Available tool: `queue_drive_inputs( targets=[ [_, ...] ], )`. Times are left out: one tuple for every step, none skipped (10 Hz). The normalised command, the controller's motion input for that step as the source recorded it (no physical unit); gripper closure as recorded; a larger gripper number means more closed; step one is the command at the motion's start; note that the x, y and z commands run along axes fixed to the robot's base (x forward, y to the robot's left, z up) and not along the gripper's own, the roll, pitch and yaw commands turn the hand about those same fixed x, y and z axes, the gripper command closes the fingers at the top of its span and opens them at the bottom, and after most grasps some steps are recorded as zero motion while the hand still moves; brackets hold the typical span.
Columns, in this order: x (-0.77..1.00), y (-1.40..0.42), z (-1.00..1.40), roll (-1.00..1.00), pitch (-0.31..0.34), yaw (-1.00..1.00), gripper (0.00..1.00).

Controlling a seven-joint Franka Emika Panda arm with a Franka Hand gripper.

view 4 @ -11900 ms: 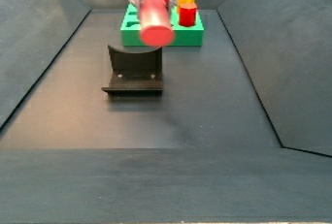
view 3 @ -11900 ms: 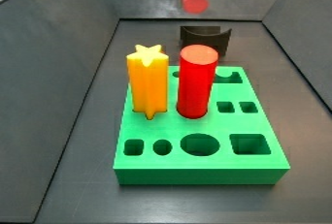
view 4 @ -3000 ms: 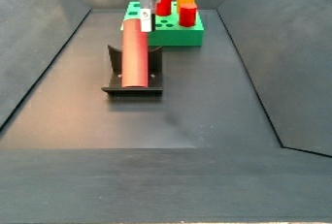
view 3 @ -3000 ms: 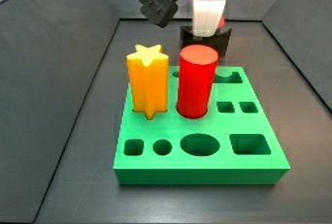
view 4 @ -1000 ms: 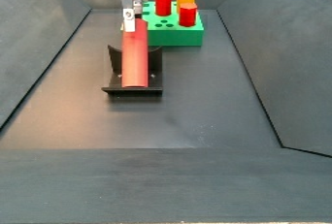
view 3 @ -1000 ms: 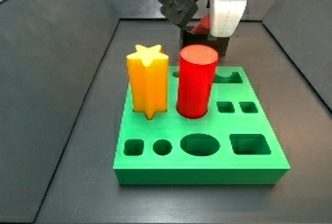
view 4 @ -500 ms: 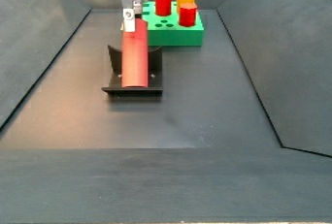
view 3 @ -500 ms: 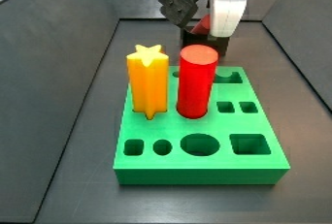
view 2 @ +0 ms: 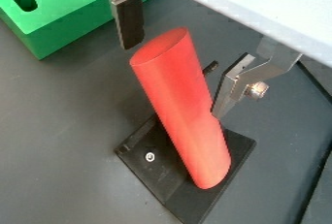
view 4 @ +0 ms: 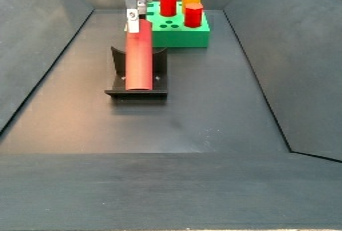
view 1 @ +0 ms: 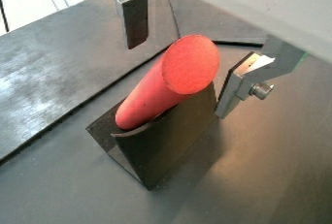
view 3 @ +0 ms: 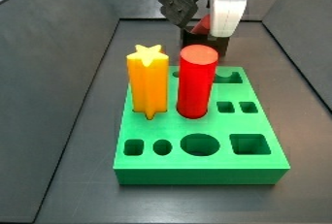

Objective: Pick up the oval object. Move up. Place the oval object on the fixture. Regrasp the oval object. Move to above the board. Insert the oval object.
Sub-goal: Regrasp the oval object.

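The oval object (view 2: 180,107) is a long dull-red peg lying tilted in the notch of the black fixture (view 2: 166,162), seen in both wrist views and in a side view as the oval object (view 4: 139,53) on the fixture (view 4: 136,83). My gripper (view 2: 176,78) is open and straddles the peg's raised end. One finger (view 1: 134,19) stands clear of the peg on one side and the other finger (view 1: 244,84) is close on the opposite side. The green board (view 3: 197,126) lies just beyond the fixture. The gripper (view 4: 134,17) hangs between fixture and board.
A yellow star peg (view 3: 149,79) and a bright red cylinder (view 3: 195,80) stand upright in the board. Several other holes in the board are open. Dark sloping walls enclose the floor (view 4: 187,125) on both sides.
Since the oldest frames the peg went from held in the air to lying on the fixture, and the gripper shifted to its board-side end. Nothing has moved over the last second.
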Motion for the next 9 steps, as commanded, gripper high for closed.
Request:
queue_drive_inputs(
  targets=[
    [0.08,-0.01,0.00,-0.04,0.210,0.06,0.00],
    [0.08,-0.01,0.00,-0.04,0.210,0.06,0.00],
    [0.08,-0.01,0.00,-0.04,0.210,0.06,0.00],
    [0.08,-0.01,0.00,-0.04,0.210,0.06,0.00],
    [0.08,-0.01,0.00,-0.04,0.210,0.06,0.00],
    [0.08,-0.01,0.00,-0.04,0.210,0.06,0.00],
    [0.08,-0.01,0.00,-0.04,0.210,0.06,0.00],
    [0.08,-0.01,0.00,-0.04,0.210,0.06,0.00],
    [0.08,-0.01,0.00,-0.04,0.210,0.06,0.00]
  ],
)
